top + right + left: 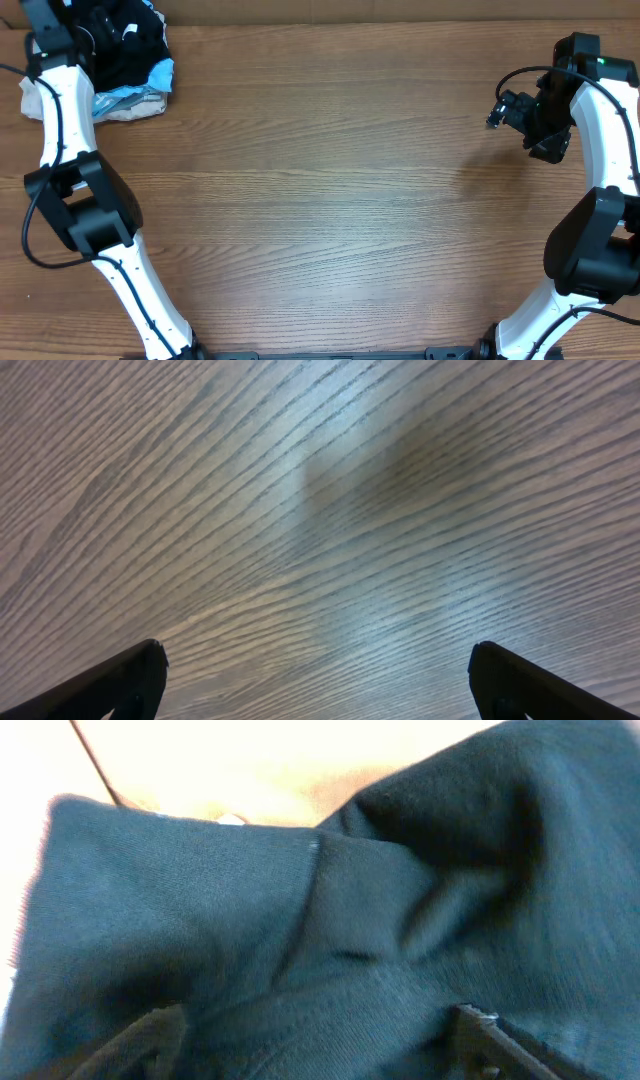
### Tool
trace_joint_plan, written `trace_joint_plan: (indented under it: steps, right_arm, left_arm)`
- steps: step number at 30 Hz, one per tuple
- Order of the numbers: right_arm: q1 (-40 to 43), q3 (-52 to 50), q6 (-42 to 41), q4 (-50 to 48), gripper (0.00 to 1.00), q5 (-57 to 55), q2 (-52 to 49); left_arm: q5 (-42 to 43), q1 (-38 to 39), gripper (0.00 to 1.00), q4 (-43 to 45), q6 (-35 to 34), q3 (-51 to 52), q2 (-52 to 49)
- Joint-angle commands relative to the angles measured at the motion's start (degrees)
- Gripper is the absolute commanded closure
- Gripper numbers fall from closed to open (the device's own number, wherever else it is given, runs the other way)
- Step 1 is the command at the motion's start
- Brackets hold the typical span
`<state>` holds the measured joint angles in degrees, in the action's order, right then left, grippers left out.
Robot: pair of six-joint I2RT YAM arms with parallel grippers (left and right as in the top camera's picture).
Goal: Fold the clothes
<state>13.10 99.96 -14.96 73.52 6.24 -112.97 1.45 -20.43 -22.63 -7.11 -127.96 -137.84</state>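
The clothes, a black T-shirt, lie bunched on a pile at the table's far left corner. In the left wrist view its dark fabric fills nearly the whole frame, with a stitched hem running low between the fingers. My left gripper is just above the shirt, its two fingers spread wide with cloth lying below them; from overhead it is mostly lost against the black fabric. Over bare wood at the right side hangs my right gripper, open with nothing between its fingers.
A light-blue garment and a pale beige one lie under and beside the black shirt. The wooden table stretches between the two arms. The table's back edge runs just behind the pile.
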Motion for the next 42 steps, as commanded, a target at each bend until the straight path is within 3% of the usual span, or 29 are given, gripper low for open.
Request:
trace_joint_plan:
  steps: [1,6,11,15,17,22,31,33,42]
  right_arm:
    - [0.1,1.4,-0.1,-0.2,0.00,0.5,1.3]
    - [0.1,1.4,-0.1,-0.2,0.00,0.5,1.3]
    - [0.1,1.4,-0.1,-0.2,0.00,0.5,1.3]
    - [0.1,1.4,-0.1,-0.2,0.00,0.5,1.3]
    - [0.1,1.4,-0.1,-0.2,0.00,0.5,1.3]
    - [0.1,1.4,-0.1,-0.2,0.00,0.5,1.3]
    - [0.1,1.4,-0.1,-0.2,0.00,0.5,1.3]
    - [0.1,1.4,-0.1,-0.2,0.00,0.5,1.3]
    - [0.1,1.4,-0.1,-0.2,0.00,0.5,1.3]
  left_arm:
    - [0.1,-0.5,0.00,-0.7,-0.3,-0.5,8.8]
    - [1.3,0.2,0.00,-6.5,-5.3,-0.5,17.9]
    - [13.8,0.7,0.00,-20.3,-7.3,-0.5,27.4]
    - [25.7,0.7,0.00,-34.4,-6.7,-0.5,33.9]
    - [26.9,0.7,0.00,-44.1,-5.0,-0.5,37.4]
    - [26.4,0.7,0.00,-58.3,0.1,-0.5,44.5]
    - [22.1,0.7,0.00,-74.2,4.3,-0.4,55.5]
    - [22.1,1.0,0.00,-74.2,4.6,1.3,57.7]
    - [22.9,1.7,0.00,-74.2,1.2,24.3,71.7]
